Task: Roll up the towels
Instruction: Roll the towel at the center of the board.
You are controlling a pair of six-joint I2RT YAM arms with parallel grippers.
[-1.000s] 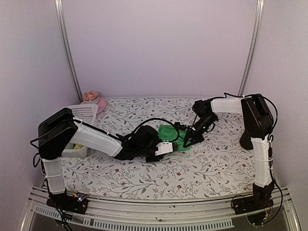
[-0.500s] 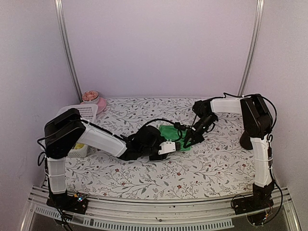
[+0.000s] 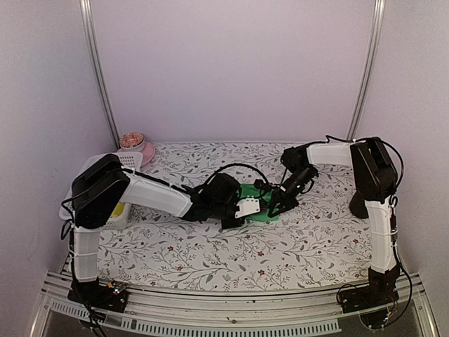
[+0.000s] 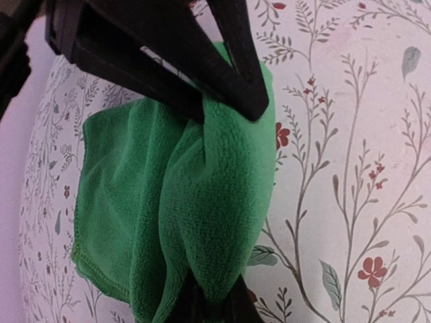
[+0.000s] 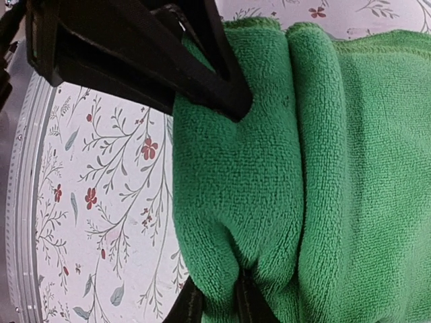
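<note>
The plain green towel (image 3: 258,201) lies mid-table, partly rolled into a thick fold. My left gripper (image 3: 243,208) is shut on the roll's left end, and my right gripper (image 3: 276,205) is shut on its right end. In the left wrist view the roll (image 4: 215,202) runs from my left gripper (image 4: 210,297) up to the right gripper's dark fingers (image 4: 232,81), with a flat part of the towel to the left. In the right wrist view the roll (image 5: 236,175) bulges between my right gripper (image 5: 219,297) and the left gripper's fingers (image 5: 202,74). A bit of the yellow-lime towel (image 3: 115,210) shows in the basket.
A white mesh basket (image 3: 127,163) stands at the table's left edge, partly hidden by the left arm. A pink bowl (image 3: 139,147) sits behind it at the back left. The floral tablecloth (image 3: 210,253) covers the table.
The left arm has swung right and farther back, and the green towel has bunched into a tighter, narrower roll between both grippers. The right arm has hardly moved.
</note>
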